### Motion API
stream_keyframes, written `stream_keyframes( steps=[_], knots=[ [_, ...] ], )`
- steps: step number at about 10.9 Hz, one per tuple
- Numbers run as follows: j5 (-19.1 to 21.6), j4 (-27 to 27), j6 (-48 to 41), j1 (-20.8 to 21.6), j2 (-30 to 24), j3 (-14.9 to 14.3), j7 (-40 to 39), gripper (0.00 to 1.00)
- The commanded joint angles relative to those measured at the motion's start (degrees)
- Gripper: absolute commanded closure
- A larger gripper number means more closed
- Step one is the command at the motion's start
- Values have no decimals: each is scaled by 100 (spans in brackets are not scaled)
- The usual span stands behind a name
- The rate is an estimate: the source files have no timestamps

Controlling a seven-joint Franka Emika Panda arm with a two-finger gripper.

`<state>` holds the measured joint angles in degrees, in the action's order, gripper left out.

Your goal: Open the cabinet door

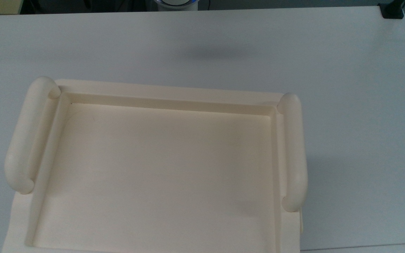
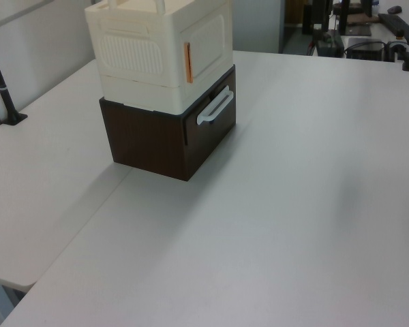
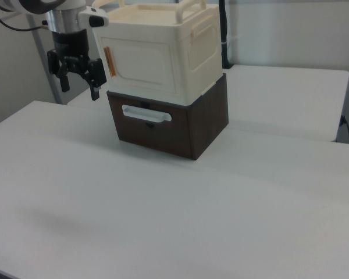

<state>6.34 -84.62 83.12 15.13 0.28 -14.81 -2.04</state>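
In the right view a wide stretch of bare white table [image 3: 163, 221] lies in the foreground, nearer the camera than the gripper [image 3: 78, 87] and everything else. The gripper hangs in the air above the table, its two dark fingers [image 3: 95, 92] pointing down and spread apart with nothing between them.

Just to the gripper's right in the right view, and behind it, stands the cabinet [image 3: 163, 49], a cream plastic unit set on top of a dark brown drawer box [image 3: 206, 125] with a white bar handle [image 3: 146, 114]. The cabinet door [image 3: 141, 64] faces the open table and sits flush in its frame, closed, with a thin orange strip [image 3: 109, 63] along the edge nearest the gripper. The fingers are well away from that edge.

In the left view the door [image 2: 208, 41] faces the left view's right, toward clear tabletop.

From the top view the cabinet's recessed tray top [image 1: 153, 168] runs between two rounded rails [image 1: 294, 151], with open table beyond.

No readable writing or brand marks can be made out.
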Motion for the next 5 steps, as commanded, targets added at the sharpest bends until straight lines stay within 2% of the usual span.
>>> stream_keyframes(
  steps=[1, 3, 5],
  knots=[
    [-10, 7, -33, -1, -10, -40, -121, 0],
    [-18, 7, -42, -10, -19, -40, -191, 1],
    [-18, 7, -33, -10, -19, -40, -191, 19]
  ],
)
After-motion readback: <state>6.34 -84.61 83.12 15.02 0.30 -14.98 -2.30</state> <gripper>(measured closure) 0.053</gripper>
